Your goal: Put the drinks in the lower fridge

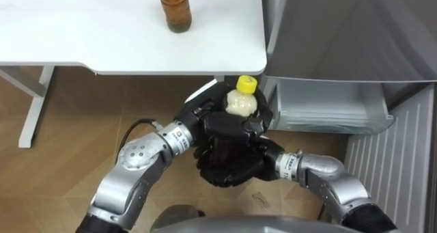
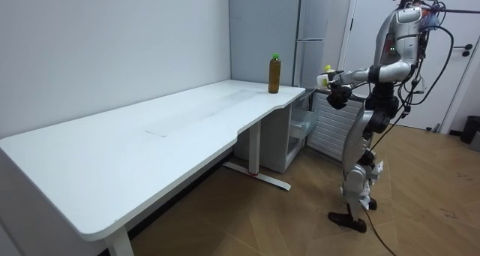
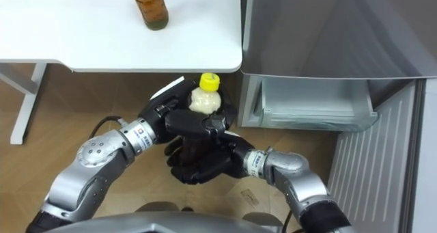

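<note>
Nearest to me, at chest height: both my hands meet on one drink, a bottle [image 1: 241, 103] with dark contents, pale foam at the top and a yellow cap [image 1: 246, 85]; it stands upright, cap uppermost.

My left hand [image 1: 201, 113] comes in from the lower left; its fingers are curled round the bottle's upper body, just under the shoulder; the grip is closed.

My right hand [image 1: 235, 161] comes in from the lower right and sits lower; its fingers are wrapped round the bottle's lower part from beneath; the two hands touch each other there.

Below the hands: wooden floor [image 1: 68, 124].

Ahead and to my left: the white table [image 1: 82, 35]; its rounded corner lies just beyond the bottle's cap; I cannot tell whether they touch.

On that table, near the corner by the fridge: a second drink, a brown bottle [image 1: 173, 7], upright and well apart from my hands.

Ahead and to my right: the grey fridge [image 1: 341, 28]; its lower compartment [image 1: 328, 110] is open, with a pale tray showing inside; a ribbed white panel [image 1: 389, 165] stands beside it at the right.

Room view: I stand upright on the wooden floor off the table's end, facing the fridge, arms held forward with the foam-topped bottle between them.
</note>
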